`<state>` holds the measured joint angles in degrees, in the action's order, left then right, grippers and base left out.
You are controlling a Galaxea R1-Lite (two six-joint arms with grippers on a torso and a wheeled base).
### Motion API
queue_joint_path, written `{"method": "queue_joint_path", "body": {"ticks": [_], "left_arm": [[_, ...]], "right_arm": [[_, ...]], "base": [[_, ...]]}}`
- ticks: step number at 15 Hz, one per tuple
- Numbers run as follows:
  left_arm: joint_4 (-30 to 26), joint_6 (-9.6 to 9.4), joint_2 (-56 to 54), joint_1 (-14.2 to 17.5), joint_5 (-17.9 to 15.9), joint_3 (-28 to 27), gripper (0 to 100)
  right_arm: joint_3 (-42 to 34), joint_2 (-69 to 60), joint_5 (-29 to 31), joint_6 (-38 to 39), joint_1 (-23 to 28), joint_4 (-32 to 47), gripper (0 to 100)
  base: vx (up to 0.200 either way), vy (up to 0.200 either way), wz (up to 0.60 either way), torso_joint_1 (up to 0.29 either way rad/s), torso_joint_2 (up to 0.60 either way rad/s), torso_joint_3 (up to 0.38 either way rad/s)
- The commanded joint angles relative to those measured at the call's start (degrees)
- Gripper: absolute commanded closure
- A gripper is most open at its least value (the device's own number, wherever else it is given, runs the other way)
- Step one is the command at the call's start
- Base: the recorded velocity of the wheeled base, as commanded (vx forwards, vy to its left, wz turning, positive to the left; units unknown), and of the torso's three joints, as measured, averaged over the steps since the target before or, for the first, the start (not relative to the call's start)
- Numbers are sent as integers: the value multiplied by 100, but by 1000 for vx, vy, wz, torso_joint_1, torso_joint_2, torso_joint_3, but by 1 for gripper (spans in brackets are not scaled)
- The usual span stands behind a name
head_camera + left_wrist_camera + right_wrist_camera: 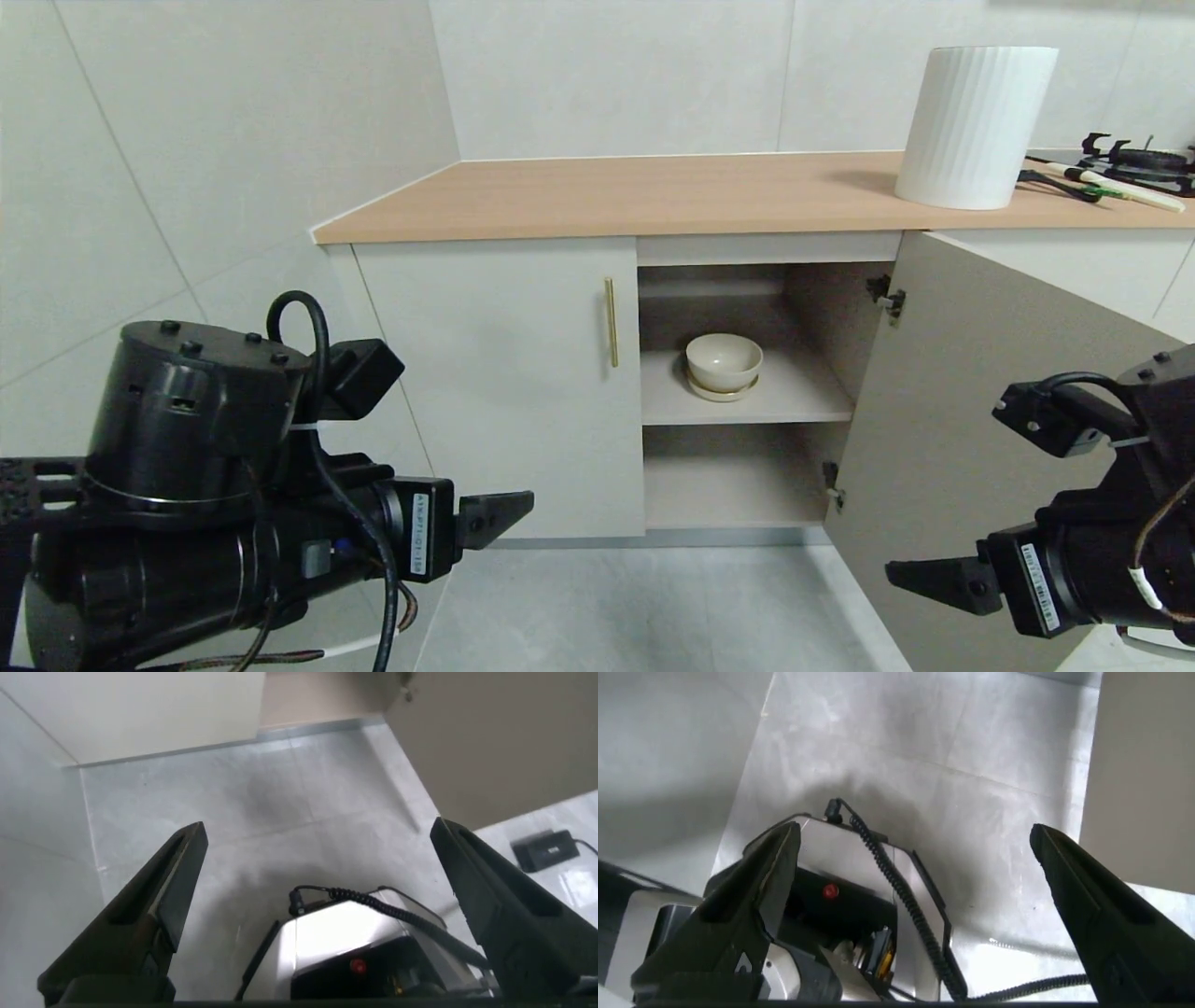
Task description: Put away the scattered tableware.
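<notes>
While the head view is taking in the cabinet (pixel 747 373) with its right door (pixel 934 420) standing open, it is showing the bowl (pixel 724 361) sitting on a plate (pixel 717 393) on the upper shelf (pixel 794 392). The bowl is lying well beyond both sets of jaws, higher than them and roughly between the two. That view is catching the left gripper (pixel 499 516) and the right gripper (pixel 934 581) side-on, pointing toward each other, so it is not telling how far they are spread. The wrist views are supplying that. The left gripper (pixel 320 831) is holding its jaws wide apart over the tiled floor (pixel 280 775), gripping and touching nothing. The right gripper (pixel 915 833) is likewise standing wide open with bare floor (pixel 971 756) between its fingers. The open door is hanging near the right jaws, just behind them. Far above both grippers, a white ribbed container (pixel 976 126) is standing on the countertop (pixel 653 196).
</notes>
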<state>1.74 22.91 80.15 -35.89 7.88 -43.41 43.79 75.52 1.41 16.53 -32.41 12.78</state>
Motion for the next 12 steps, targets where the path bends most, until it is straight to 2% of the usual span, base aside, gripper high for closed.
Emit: {"method": "queue_joint_path", "body": {"ticks": [1, 4, 12], "left_arm": [[1, -5, 9, 3, 4, -1, 0], [10, -93, 9, 3, 30, 34, 0], [10, -129, -8, 3, 39, 34, 0]], "right_arm": [[16, -55, 8, -1, -2, 14, 0], [33, -178, 61, -124, 7, 181, 0], [464, -600, 105, -590, 42, 1728, 0]], "base": [[0, 0, 0, 0, 0, 0], [0, 0, 0, 0, 0, 0], [0, -200, 0, 2, 2, 5]]}}
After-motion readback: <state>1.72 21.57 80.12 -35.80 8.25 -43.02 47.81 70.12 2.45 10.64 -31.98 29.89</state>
